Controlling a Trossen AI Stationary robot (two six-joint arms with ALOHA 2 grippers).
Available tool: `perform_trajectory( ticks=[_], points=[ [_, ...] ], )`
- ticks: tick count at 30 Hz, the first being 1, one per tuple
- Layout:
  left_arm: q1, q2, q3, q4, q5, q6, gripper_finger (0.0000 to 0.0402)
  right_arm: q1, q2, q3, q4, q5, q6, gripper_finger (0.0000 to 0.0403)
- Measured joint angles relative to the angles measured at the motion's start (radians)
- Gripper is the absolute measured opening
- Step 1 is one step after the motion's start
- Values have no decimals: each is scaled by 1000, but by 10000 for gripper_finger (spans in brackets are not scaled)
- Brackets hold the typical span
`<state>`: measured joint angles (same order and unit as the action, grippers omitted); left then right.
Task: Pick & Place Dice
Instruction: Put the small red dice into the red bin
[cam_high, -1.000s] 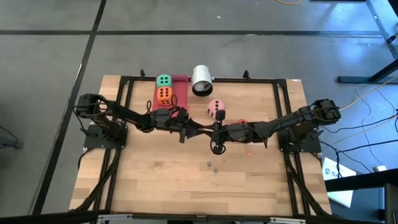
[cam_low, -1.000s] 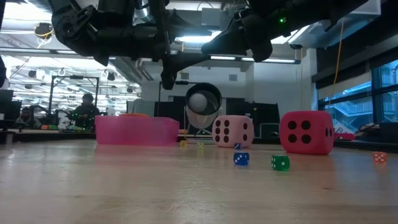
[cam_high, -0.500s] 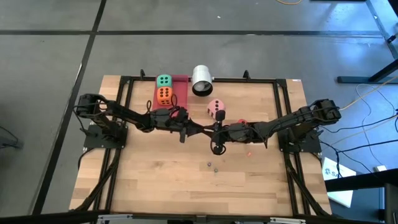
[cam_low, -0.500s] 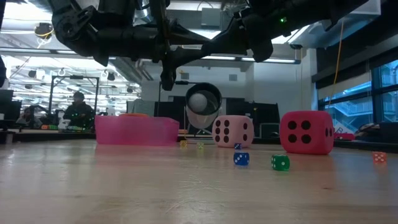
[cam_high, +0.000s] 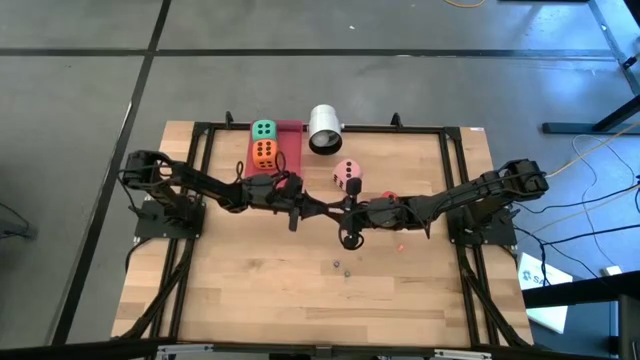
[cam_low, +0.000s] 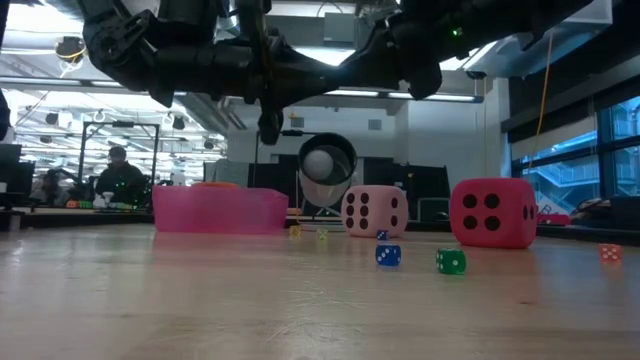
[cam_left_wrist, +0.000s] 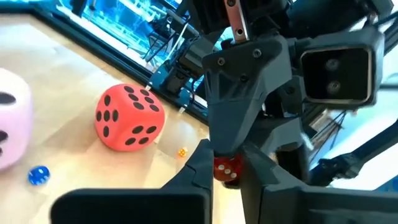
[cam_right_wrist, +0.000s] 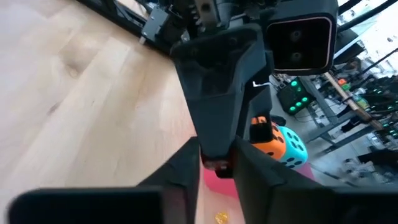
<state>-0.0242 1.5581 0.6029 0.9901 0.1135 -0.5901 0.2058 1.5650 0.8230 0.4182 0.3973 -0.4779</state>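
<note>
The left gripper (cam_left_wrist: 227, 177) has its fingers (cam_left_wrist: 199, 171) clenched on a small red die (cam_left_wrist: 226, 168), and the right gripper (cam_right_wrist: 217, 168), nose to nose with it above mid-tabletop (cam_high: 260, 290), is opening to let go of the same die.

With two grippers at so small a piece, the risk I see is a badly timed release. If one lets go before the other is firm, the die drops and rolls. If the right one doesn't open fully, pulling apart could twist it loose.

The large dice are untouched. The red one (cam_left_wrist: 129, 118) and the pink one (cam_high: 347, 174) stand on the tabletop, and the orange (cam_high: 264, 152) and green (cam_high: 263, 129) ones sit in the pink tray (cam_high: 290, 140).

Compared with a second ago, the left gripper has closed in the low view. A person far behind has moved. The dice have not.
</note>
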Motion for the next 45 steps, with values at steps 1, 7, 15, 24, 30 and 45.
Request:
perform_trajectory(
  ticks=[1, 7, 15, 24, 30, 45],
  points=[
    [0, 0, 1, 1, -4, 15, 18, 0, 0, 0, 4, -5, 5, 106],
    [0, 0, 2, 1, -5, 71, 18, 0, 0, 0, 5, -29, 36, 157],
    [0, 0, 3, -23, -1, 120, 17, 0, -4, 0, 1, -35, 81, 204],
    [0, -32, 3, -81, 4, 183, 17, 0, -75, 1, -32, 50, 88, 272],
    [0, -155, 3, -308, -72, 308, 17, 0, -127, 1, -113, 73, 140, 280],
    [1, -602, 2, -972, -451, 522, 17, 0, -440, -89, -265, 120, 289, 263]
  ],
)
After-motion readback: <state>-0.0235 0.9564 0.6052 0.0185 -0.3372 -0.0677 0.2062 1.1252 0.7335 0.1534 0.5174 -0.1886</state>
